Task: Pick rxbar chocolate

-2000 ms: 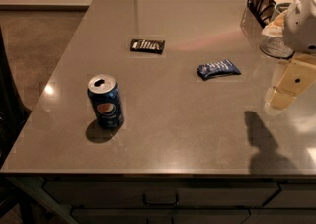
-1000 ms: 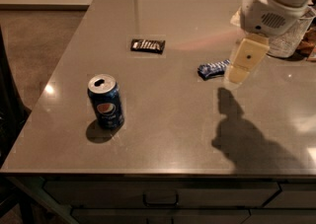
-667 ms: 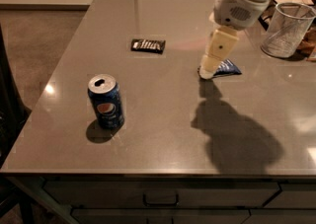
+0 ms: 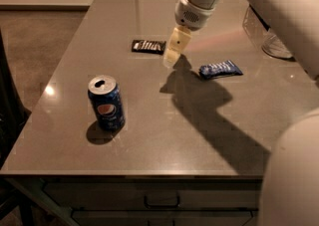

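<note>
The rxbar chocolate (image 4: 148,46) is a small flat black bar with whitish lettering, lying flat on the grey table (image 4: 149,135) toward the back left of centre. My gripper (image 4: 172,56) hangs above the table just to the right of the bar, its pale fingers pointing down, with nothing seen in it. The arm reaches in from the upper right and casts a large shadow on the table.
A blue Pepsi can (image 4: 106,102) stands upright at the front left. A crinkled blue-and-white wrapped bar (image 4: 220,68) lies right of the gripper. A clear glass container (image 4: 269,36) stands at the back right. A drawer handle (image 4: 162,203) shows below the table's front edge.
The arm has swung from the right side of the table leftward, past the blue-and-white bar, and the gripper now hangs just right of the black bar.
</note>
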### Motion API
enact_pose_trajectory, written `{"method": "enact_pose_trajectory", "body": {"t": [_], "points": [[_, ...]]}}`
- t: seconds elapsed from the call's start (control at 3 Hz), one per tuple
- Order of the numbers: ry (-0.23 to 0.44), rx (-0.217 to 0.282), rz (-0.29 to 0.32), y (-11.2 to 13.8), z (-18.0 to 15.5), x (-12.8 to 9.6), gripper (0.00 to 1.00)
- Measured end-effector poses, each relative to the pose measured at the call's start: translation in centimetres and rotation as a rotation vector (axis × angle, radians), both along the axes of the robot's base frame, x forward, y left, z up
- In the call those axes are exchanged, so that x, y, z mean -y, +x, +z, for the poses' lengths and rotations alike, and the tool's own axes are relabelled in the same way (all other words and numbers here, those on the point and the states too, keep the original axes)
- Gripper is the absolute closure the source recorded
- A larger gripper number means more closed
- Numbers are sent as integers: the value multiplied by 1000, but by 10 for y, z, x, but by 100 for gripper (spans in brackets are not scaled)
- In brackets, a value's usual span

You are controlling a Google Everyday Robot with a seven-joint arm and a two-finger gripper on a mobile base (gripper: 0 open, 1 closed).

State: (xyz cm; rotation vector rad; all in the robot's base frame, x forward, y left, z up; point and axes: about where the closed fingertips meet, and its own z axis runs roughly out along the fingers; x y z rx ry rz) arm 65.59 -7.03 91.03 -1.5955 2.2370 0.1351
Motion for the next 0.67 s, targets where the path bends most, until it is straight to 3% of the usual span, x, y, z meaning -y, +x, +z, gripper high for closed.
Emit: {"method": "enact_pose_trajectory", "body": {"t": [0.67], "points": [[73,-30,-80,67,-33,-6,0]]}}
